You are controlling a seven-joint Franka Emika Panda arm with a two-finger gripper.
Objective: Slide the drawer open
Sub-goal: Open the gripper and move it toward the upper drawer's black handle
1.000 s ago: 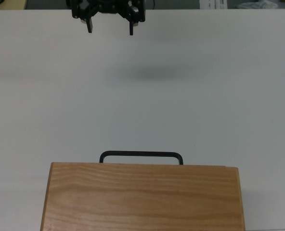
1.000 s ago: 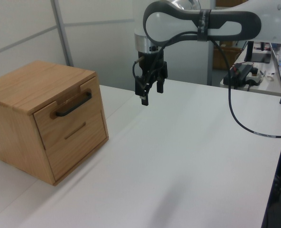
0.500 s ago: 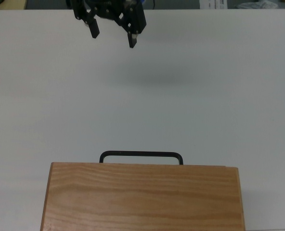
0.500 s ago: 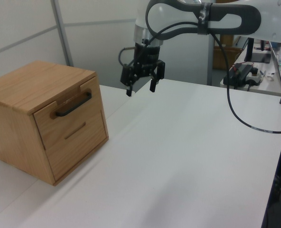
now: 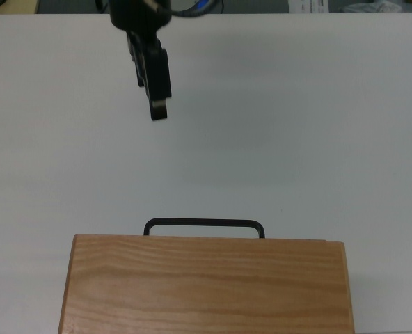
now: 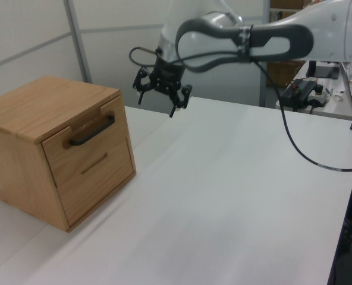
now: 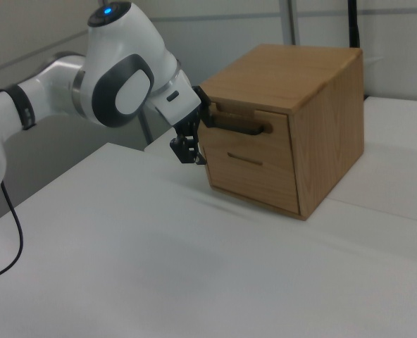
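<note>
Since the earlier frames we see our pincer (image 6: 159,97) has turned and come nearer the cabinet (image 6: 51,148), with its fingers (image 6: 176,108) still pointing mostly down at the desk. In the top view it reads as a single dark stack lower in the picture than before. Its fingers stand apart, holding nothing, hanging above the white desk (image 6: 235,196). Our drawer (image 6: 81,142) sits shut in the upper part of the cabinet front, flush with it, its black bar handle (image 6: 93,132) sticking out toward the arm. In the left view the pincer is to the right of the handle and a little higher, clear of it. In the right view the fingertips overlap the handle's end, so we cannot judge the gap there.
</note>
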